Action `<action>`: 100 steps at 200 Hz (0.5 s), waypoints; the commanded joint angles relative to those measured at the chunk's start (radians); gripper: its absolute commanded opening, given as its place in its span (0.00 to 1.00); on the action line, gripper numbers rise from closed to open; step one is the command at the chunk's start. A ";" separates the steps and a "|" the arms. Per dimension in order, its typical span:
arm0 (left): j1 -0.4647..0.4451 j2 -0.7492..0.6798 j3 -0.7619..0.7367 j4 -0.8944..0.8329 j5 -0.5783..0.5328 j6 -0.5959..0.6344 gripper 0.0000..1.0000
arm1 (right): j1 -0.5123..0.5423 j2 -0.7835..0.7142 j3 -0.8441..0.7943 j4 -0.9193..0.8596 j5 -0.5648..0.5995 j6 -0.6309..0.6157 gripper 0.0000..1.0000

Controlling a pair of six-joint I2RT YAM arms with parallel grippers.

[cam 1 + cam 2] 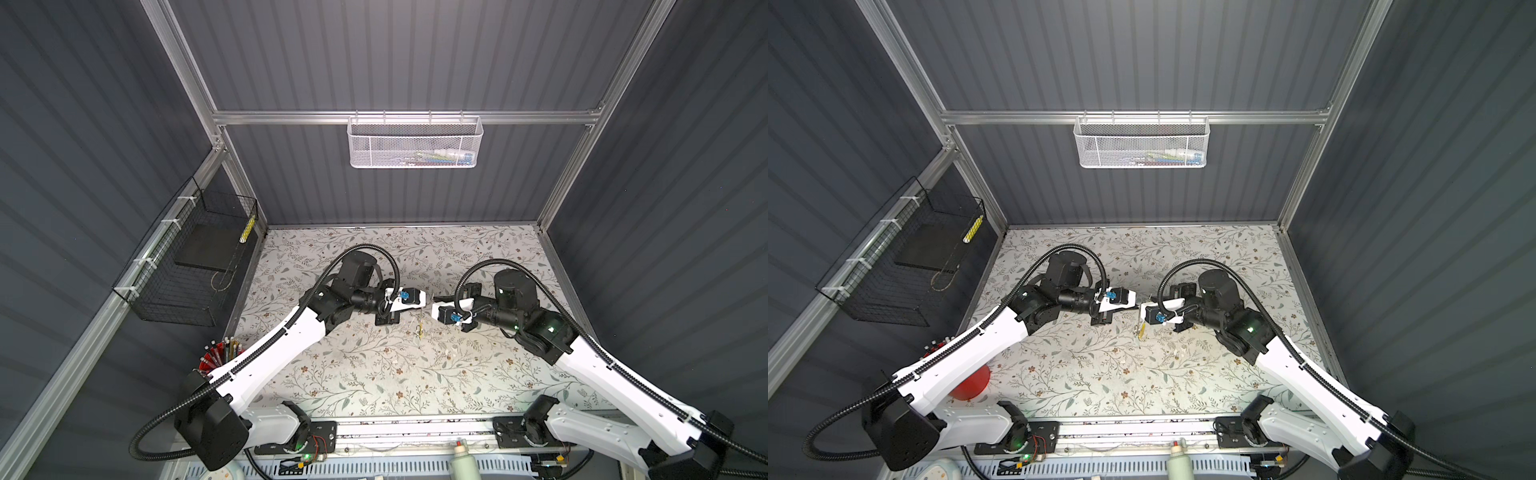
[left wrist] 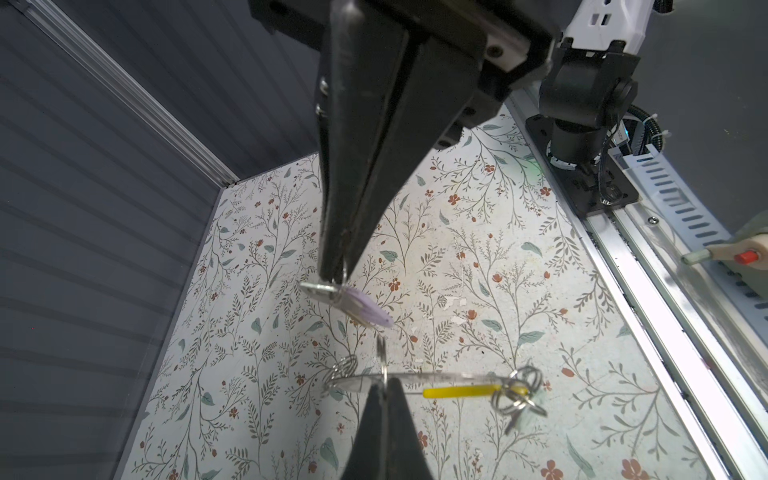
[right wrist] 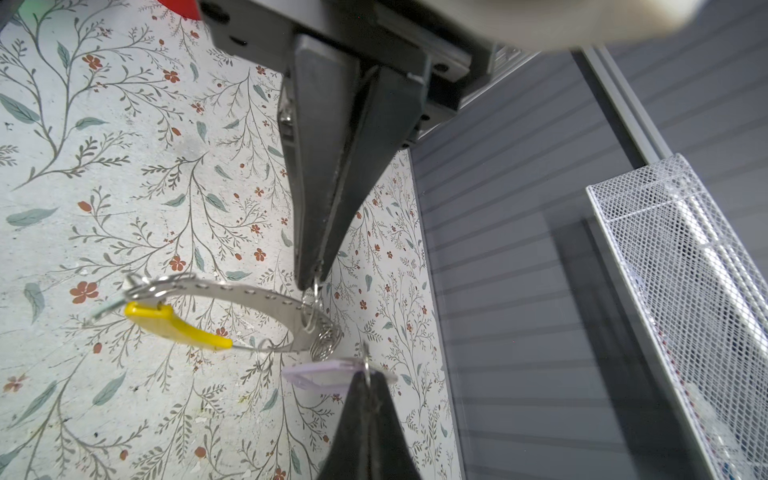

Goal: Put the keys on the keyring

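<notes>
Presently, item by item.

Right gripper (image 2: 338,280): jaws together, pinched on the small wire ring of one key (image 2: 368,313) with a lilac head. The key hangs just under the tips, clear of the table (image 2: 478,257).

Left gripper (image 3: 311,282): jaws together, clamped on a wire loop threaded through the keyring (image 3: 232,291), a silvery punched band carrying a yellow tag (image 3: 174,328). The band hangs in the air below the tips.

Position: in both top views the two grippers meet nearly tip to tip over the middle of the table.

Relation: the key lies just beside the band's coil (image 3: 326,343), at the end the left gripper holds; whether they touch cannot be told. The band's long axis runs away from the key toward the tag.

Judgement: the key's ring must reach that near end, and the right arm, which carries it, is the closer.

Other keys: none made out for certain.
</notes>
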 commanded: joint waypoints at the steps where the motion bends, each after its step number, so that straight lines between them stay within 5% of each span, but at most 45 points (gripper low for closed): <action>1: -0.010 0.018 0.045 -0.038 0.037 -0.014 0.00 | 0.010 -0.007 -0.006 -0.013 -0.011 -0.031 0.00; 100: -0.024 0.047 0.082 -0.054 0.039 -0.014 0.00 | 0.034 0.020 0.009 -0.051 -0.011 -0.083 0.00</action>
